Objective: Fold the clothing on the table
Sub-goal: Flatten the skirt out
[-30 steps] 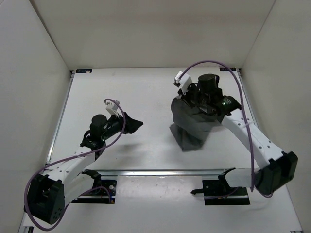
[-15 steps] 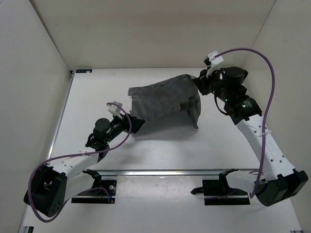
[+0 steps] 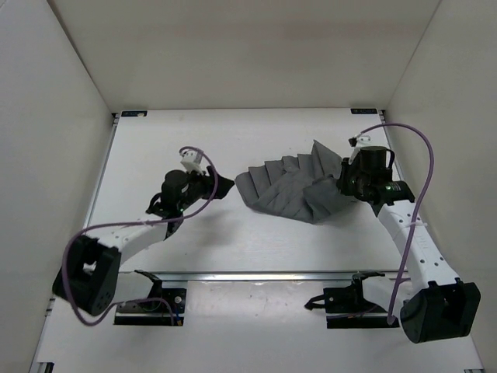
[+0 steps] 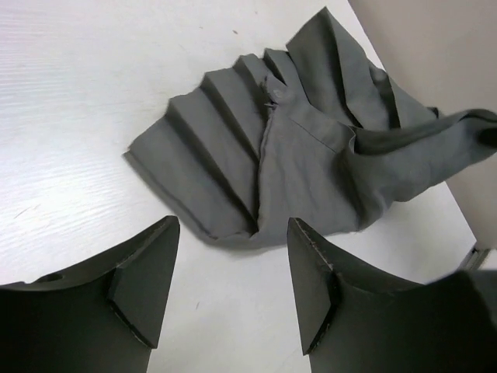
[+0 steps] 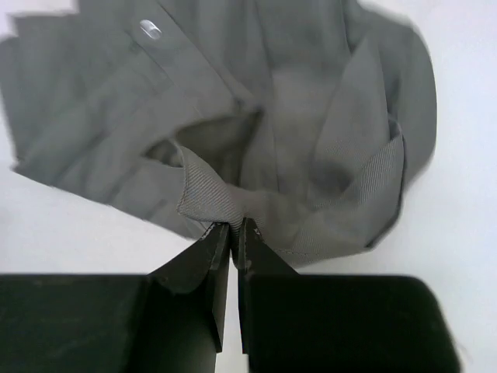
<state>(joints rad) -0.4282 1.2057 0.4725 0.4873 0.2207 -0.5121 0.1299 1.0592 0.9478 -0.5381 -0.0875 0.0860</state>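
Moved: clothing [image 3: 287, 190] down from its airborne spread, now rumpled on table [image 3: 178, 140], right of centre | right gripper [image 5: 233, 229] pinching a ribbed band edge | left gripper [image 3: 221, 185] spread, empty, near the pleated left edge | progress: no fold yet, flattening and folding left | hidden: layers under the bunched right side

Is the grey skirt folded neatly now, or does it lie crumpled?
Crumpled, not folded: the skirt lies in an irregular heap, pleats fanned out, and the right fingers pinch a bunched edge.
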